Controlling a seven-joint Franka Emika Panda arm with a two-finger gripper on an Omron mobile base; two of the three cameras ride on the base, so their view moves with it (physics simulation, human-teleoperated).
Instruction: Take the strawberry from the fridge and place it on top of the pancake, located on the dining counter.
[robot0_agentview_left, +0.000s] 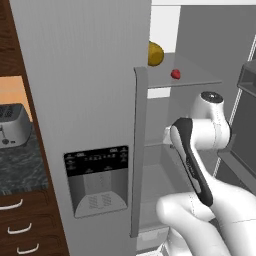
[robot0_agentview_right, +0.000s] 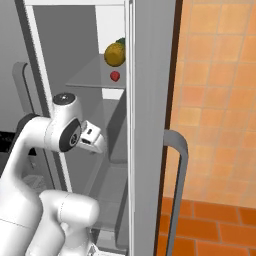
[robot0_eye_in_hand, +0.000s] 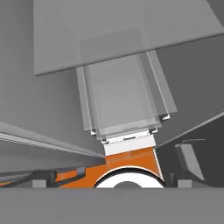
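Fridge (robot0_agentview_left: 85, 100): one door stands open, the other, with the black dispenser panel (robot0_agentview_left: 96, 162), is shut; I see its inside from both base views
Strawberry (robot0_agentview_left: 175, 74): small and red, sitting on a grey shelf (robot0_agentview_left: 200, 77) high inside the fridge, near the shelf's front edge
Yellow fruit (robot0_agentview_left: 155, 54): larger, on the same shelf, just beside the strawberry and further back
My arm (robot0_agentview_left: 200, 150): reaches into the open fridge, its wrist below the strawberry's shelf
My tool (robot0_eye_in_hand: 113, 181): jaws wide apart, gripping nothing; the hand view looks down at clear drawers (robot0_eye_in_hand: 120, 98) and an orange floor strip (robot0_eye_in_hand: 131, 159)
Strawberry and tool: well apart, the berry above
Toaster (robot0_agentview_left: 12, 125): on a dark tabletop (robot0_agentview_left: 20, 165) left of the fridge, above wooden drawers (robot0_agentview_left: 25, 225)
Wall (robot0_agentview_right: 215, 100): orange tiles to the right of the fridge
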